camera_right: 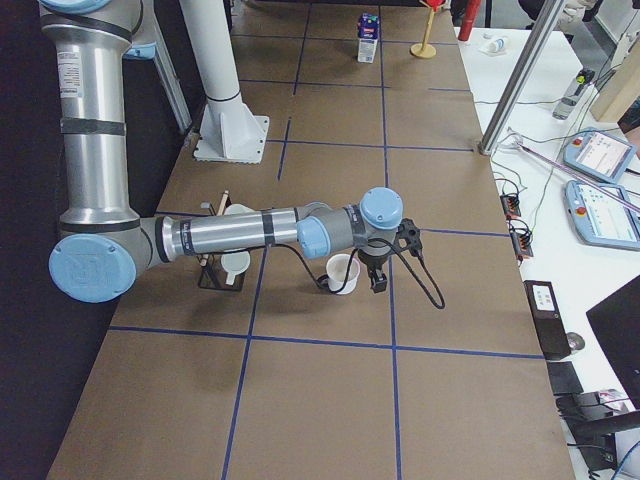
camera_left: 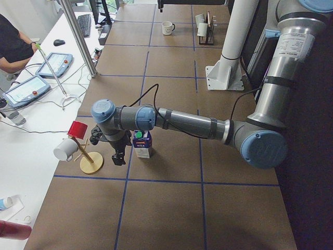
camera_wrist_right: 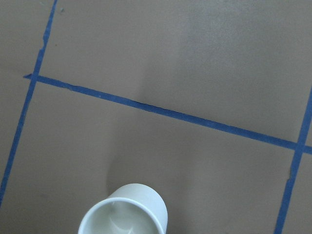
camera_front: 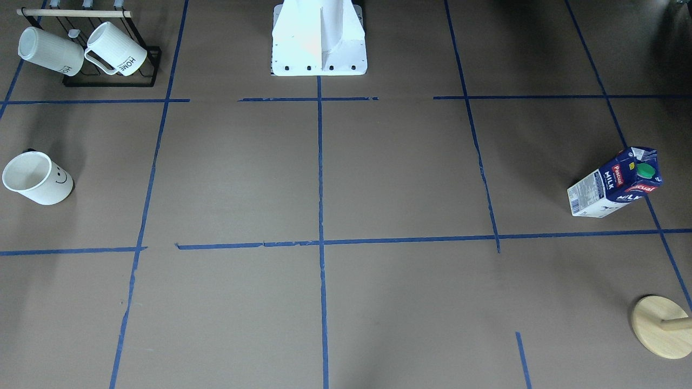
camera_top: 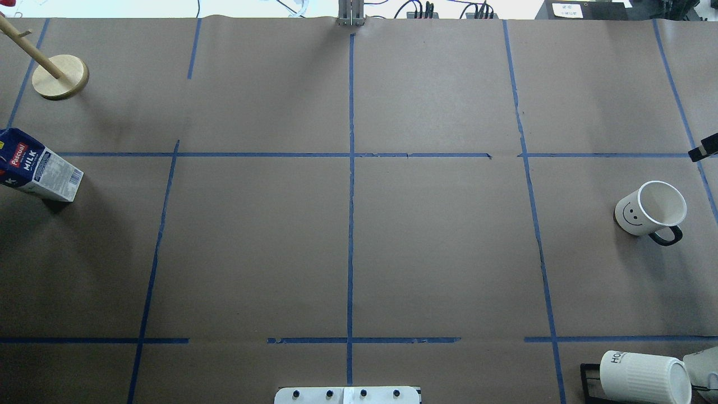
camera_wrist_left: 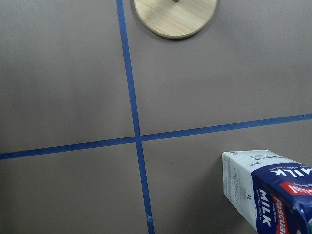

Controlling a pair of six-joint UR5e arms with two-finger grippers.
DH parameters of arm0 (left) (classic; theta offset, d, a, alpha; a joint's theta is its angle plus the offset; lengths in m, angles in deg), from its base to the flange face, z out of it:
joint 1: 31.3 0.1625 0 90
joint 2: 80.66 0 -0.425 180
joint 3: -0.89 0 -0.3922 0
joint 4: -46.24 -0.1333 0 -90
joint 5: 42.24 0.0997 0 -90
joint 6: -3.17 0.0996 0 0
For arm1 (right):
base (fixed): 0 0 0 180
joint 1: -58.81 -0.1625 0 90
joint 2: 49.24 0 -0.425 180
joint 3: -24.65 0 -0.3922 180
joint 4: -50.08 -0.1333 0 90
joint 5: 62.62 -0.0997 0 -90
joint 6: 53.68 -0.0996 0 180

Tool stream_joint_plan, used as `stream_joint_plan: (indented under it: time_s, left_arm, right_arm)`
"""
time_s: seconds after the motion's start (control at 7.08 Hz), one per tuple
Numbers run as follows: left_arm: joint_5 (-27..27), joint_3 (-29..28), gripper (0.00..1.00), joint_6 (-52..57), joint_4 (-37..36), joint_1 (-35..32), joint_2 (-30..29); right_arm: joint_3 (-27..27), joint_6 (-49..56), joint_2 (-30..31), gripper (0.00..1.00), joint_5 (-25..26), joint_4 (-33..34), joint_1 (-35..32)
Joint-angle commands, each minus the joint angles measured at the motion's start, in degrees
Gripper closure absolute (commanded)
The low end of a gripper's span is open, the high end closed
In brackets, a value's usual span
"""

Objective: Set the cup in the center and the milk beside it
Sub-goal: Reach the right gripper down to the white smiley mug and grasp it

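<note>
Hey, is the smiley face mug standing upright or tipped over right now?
Upright. The cup stands on its base with its open rim facing up and its handle out to the side. The inside looks empty.

The tabletop [camera_front: 405, 173] is covered in matt brown paper, crossed by smooth blue tape lines [camera_front: 320, 162]. The cup [camera_top: 650, 209] is smooth, glossy white, like glazed ceramic. The milk carton [camera_front: 616, 186] is printed card with a slight sheen and has a green plastic cap [camera_front: 645, 170]. A round stand base [camera_front: 657, 327] is pale, matt wood. The ribbed mugs [camera_front: 51, 51] are glossy white, and their rack [camera_front: 146, 70] is thin black wire.
</note>
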Motion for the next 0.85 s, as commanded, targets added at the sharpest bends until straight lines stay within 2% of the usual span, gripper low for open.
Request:
stream_joint_plan:
  time_s: [0.0,0.14,0.57,0.71]
  left_arm:
    - [-0.1,1.2,0.0,-4.5,0.0,0.0,-0.1]
    - [-0.1,1.1,0.0,-4.6,0.0,0.1,-0.1]
    - [-0.1,1.0,0.0,-4.6,0.0,0.1,-0.1]
    - [-0.1,1.2,0.0,-4.6,-0.1,0.1,-0.1]
  right_arm:
    - [0.5,-13.5,2.4,0.02,4.1,-9.8,5.4]
    - [0.4,-19.4,2.6,0.02,5.3,-13.4,7.1]
    - [-1.2,-19.8,5.0,0.02,5.6,-14.0,8.9]
    - [-4.3,-19.6,4.7,0.02,5.7,-14.7,9.8]
